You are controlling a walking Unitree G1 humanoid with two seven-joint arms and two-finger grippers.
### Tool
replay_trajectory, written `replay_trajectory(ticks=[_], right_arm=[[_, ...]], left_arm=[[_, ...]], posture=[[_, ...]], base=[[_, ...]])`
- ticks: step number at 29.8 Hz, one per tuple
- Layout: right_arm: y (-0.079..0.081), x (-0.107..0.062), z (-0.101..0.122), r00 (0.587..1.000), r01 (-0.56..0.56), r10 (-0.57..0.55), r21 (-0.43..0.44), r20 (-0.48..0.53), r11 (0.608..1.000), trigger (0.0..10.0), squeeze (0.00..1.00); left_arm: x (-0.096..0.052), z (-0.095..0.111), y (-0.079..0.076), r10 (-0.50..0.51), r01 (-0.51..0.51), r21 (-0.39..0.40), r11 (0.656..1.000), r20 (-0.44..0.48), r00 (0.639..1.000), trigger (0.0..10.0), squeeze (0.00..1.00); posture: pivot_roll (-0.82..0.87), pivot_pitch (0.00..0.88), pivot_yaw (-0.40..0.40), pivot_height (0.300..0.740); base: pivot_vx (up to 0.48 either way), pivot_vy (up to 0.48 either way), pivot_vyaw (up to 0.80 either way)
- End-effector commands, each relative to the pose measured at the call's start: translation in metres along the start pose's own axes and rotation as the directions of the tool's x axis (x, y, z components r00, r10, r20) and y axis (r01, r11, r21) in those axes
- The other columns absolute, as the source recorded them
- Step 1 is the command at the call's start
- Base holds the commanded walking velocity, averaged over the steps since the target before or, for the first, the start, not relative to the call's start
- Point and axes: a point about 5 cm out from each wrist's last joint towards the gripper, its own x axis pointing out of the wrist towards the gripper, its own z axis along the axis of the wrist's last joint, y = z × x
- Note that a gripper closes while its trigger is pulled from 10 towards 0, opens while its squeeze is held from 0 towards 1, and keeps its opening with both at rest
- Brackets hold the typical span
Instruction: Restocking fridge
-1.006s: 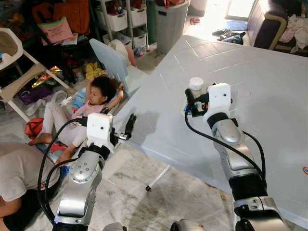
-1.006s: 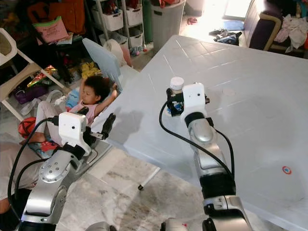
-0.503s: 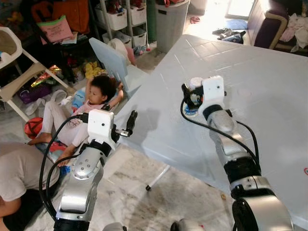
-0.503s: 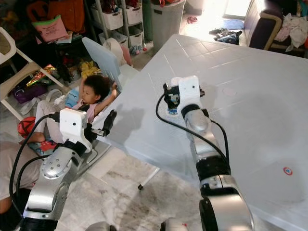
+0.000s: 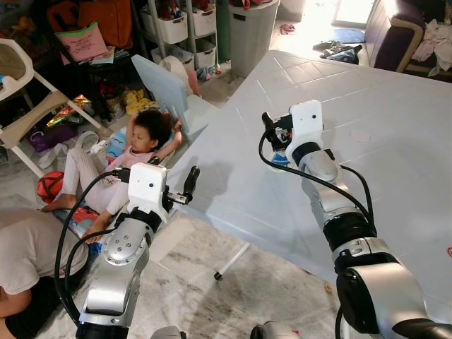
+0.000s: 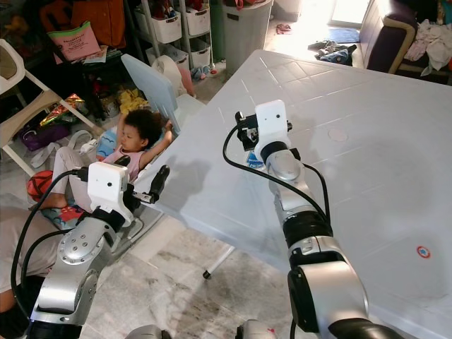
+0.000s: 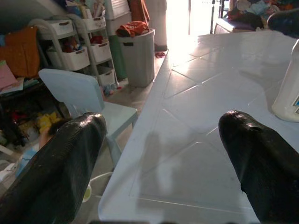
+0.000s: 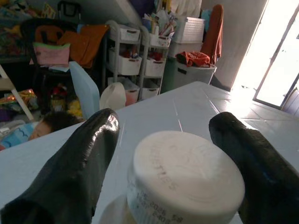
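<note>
I am straddling the bottle on the table with the right gripper, fingers apart, unclenched; smooth rigid plastic, likely slippery, so I am favouring the body below the cap; left gripper hanging open.

White-capped bottle sits between the right hand's 2 fingers (spread).

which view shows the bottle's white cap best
The right wrist view: the white cap sits close up between the open right hand fingers. The left wrist view catches the bottle's side; in the eye views the wrist hides it.
</note>
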Motion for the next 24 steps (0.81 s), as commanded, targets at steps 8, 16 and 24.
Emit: replay_trajectory(ticks=[8,16,24], right_arm=[[-0.0065,0.0,-0.0029,1.0,0.03,-0.03,0.002,0.0,1.0,0.0,0.0],[-0.0044,-0.0005,-0.0059,0.999,0.032,-0.032,0.011,-0.012,0.999,0.0,0.0],[-0.0033,0.0003,-0.0063,0.999,0.037,-0.036,0.03,-0.019,0.999,0.0,0.0]], left_arm=[[0.0022,0.0015,-0.0021,-0.009,0.009,0.016,1.0,-0.008,1.0,10.0,0.0],[0.004,-0.0002,-0.0042,-0.013,0.014,0.019,1.0,-0.013,1.0,10.0,0.0],[0.007,-0.0004,-0.0034,-0.013,0.014,0.026,1.0,-0.01,1.0,10.0,0.0]], posture=[[0.02,0.021,0.037,0.74],[0.02,0.007,0.034,0.74],[0.03,0.0,0.031,0.74]], base=[[0.0,0.0,0.0],[0.0,0.0,0.0],[0.0,0.0,0.0]])
